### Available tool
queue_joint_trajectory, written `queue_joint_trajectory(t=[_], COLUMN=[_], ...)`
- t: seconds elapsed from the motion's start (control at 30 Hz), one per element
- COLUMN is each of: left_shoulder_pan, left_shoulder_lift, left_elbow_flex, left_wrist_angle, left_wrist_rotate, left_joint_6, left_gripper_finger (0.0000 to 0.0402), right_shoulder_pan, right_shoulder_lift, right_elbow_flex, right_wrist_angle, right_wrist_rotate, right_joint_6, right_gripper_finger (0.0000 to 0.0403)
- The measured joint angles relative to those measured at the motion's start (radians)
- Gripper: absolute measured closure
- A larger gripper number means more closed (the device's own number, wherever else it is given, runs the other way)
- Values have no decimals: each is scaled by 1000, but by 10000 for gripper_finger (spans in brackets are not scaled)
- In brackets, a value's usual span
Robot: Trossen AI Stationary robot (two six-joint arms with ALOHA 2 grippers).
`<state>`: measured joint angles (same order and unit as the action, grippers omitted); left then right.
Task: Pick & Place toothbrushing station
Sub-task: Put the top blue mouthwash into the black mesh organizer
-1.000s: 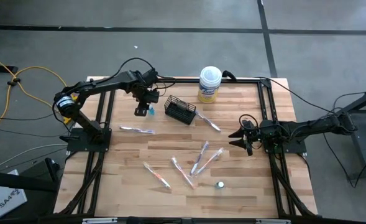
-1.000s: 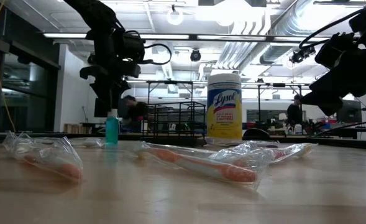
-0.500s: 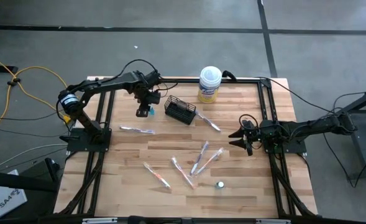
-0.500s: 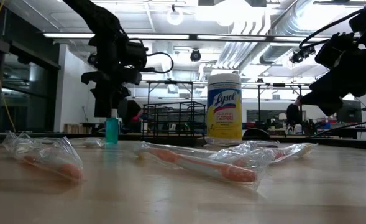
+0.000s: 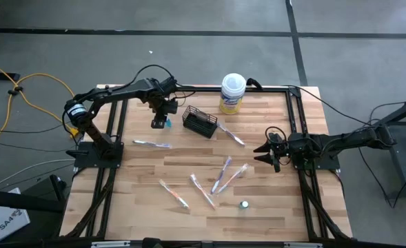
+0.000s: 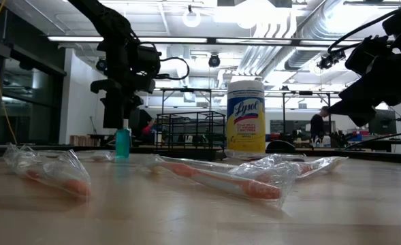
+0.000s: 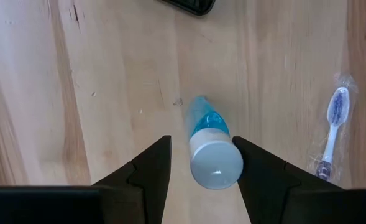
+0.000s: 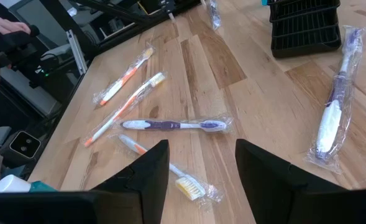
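Now the left gripper (image 7: 196, 167) hangs with fingers spread around the upright teal tube (image 7: 210, 149), near the black basket (image 5: 200, 122). Beyond stands a yellow-labelled canister (image 5: 232, 93); the right gripper (image 5: 265, 153) waits with fingers spread.

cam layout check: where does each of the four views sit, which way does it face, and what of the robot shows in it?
High: above the table, looking straight down; both arms show, left gripper by the basket.
Low: table height, level into the room; both arms hang in, wrapped toothbrush in front.
Left wrist: faces down past its own open fingers onto a standing teal tube.
Right wrist: faces across the table past its open fingers.
Shared: high, low and left wrist all show the tube.
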<state>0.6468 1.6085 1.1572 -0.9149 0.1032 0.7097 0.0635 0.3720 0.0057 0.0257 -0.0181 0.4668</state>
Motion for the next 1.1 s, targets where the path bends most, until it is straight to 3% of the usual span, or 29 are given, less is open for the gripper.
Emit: queue_joint_trajectory(t=[0.17,0.43,1.1], left_shoulder_pan=[0,-2,-6], left_shoulder_lift=[0,0,0], left_elbow_flex=[0,0,0], left_wrist_angle=[0,0,-5], left_wrist_rotate=[0,1,-5], left_joint_6=[-1,-3,-14], left_gripper_finger=[249,313,313], right_shoulder_pan=[0,0,0], right_shoulder_lift=[0,0,0], right_elbow_flex=[0,0,0], right_wrist_angle=[0,0,0], right_wrist_rotate=[0,0,0], right_joint_6=[0,0,0], right_gripper_finger=[227,227,227])
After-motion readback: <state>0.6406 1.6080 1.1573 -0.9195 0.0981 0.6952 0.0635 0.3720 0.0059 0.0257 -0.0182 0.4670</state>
